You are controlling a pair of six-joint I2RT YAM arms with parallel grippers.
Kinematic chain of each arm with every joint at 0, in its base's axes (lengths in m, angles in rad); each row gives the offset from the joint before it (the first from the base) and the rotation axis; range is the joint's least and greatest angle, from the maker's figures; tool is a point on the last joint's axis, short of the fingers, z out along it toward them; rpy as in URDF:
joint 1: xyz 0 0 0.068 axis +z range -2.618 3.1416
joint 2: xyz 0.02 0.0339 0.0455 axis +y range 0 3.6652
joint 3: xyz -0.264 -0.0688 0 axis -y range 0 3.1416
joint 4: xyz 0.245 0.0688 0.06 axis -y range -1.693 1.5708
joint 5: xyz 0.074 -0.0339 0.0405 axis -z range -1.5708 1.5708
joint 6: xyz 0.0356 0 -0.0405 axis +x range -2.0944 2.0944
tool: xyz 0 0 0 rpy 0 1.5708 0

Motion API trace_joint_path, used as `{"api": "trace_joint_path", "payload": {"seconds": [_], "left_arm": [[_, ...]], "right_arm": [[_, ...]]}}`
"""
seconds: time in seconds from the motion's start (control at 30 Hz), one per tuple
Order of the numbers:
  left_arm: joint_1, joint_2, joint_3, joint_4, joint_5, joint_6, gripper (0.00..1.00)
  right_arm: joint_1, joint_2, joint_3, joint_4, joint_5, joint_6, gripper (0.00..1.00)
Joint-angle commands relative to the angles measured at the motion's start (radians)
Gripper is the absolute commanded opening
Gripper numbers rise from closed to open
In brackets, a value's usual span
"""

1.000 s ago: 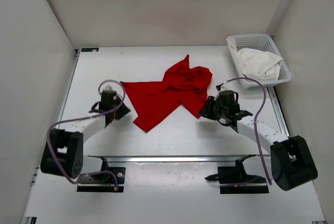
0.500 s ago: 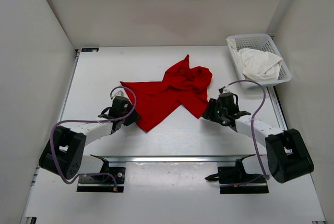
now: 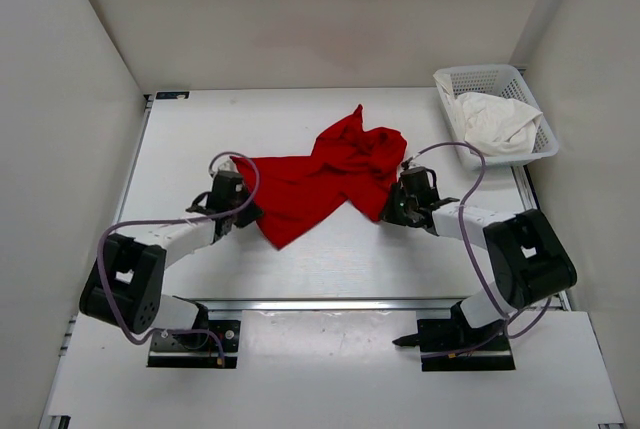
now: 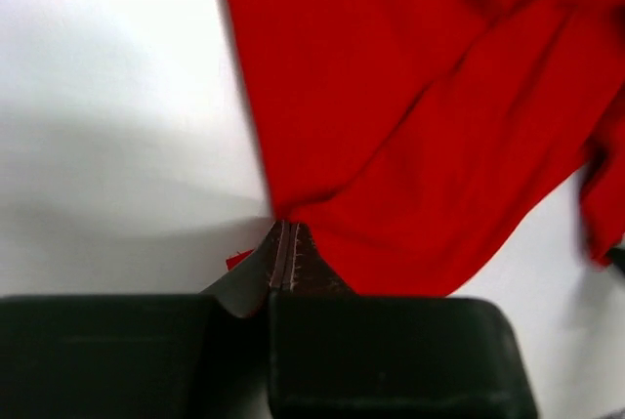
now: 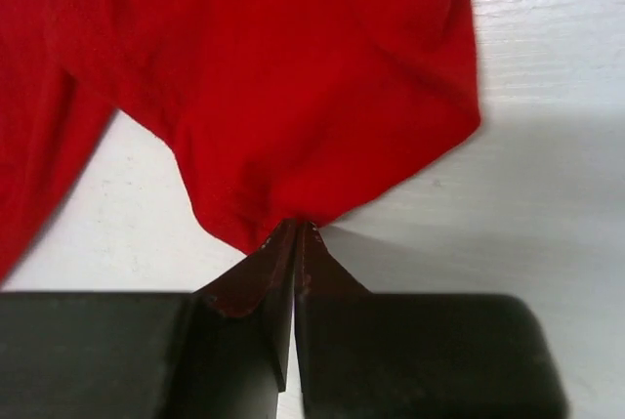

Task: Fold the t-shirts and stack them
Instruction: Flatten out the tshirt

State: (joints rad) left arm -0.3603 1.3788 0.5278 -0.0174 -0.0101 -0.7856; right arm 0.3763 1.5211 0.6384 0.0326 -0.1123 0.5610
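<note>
Both arms stretch low over the table (image 3: 180, 139), forearms angled inward toward the crumpled red t-shirt (image 3: 320, 179) mid-table. The left gripper (image 3: 248, 213) pinches its left edge and the right gripper (image 3: 390, 207) its right corner (jaws clamped tight on cloth).

Left arm (image 3: 165, 241), right arm (image 3: 480, 234): white links, black joints, bulky black shoulder housings. Purple-grey cable (image 3: 103, 244) loops along each arm. Black mount plates (image 3: 190, 341) at near edge. Left gripper (image 4: 284, 233), right gripper (image 5: 296, 233): black boxy body, dark brown wedge fingers.
</note>
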Motion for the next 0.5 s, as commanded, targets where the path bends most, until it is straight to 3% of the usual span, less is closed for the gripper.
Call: {"api": "trace_joint_path", "payload": {"seconds": [0.0,0.2,0.27,0.37,0.47], "left_arm": [[0.082,-0.026,0.174,-0.036,-0.016,0.054,0.00],[0.048,-0.075,0.478,-0.174,-0.160,0.170,0.00],[0.021,-0.112,0.486,-0.217,-0.191,0.215,0.00],[-0.015,-0.231,0.349,-0.242,-0.218,0.230,0.00],[0.017,-0.403,0.108,-0.254,-0.124,0.194,0.04]], "right_arm": [[-0.013,-0.022,-0.002,-0.060,0.063,-0.001,0.00],[-0.030,-0.229,-0.046,-0.163,0.079,-0.024,0.00],[-0.027,-0.303,-0.089,-0.200,0.074,-0.020,0.00],[-0.017,-0.432,-0.178,-0.269,0.080,-0.006,0.00],[-0.031,-0.564,-0.265,-0.319,0.040,0.017,0.00]]}}
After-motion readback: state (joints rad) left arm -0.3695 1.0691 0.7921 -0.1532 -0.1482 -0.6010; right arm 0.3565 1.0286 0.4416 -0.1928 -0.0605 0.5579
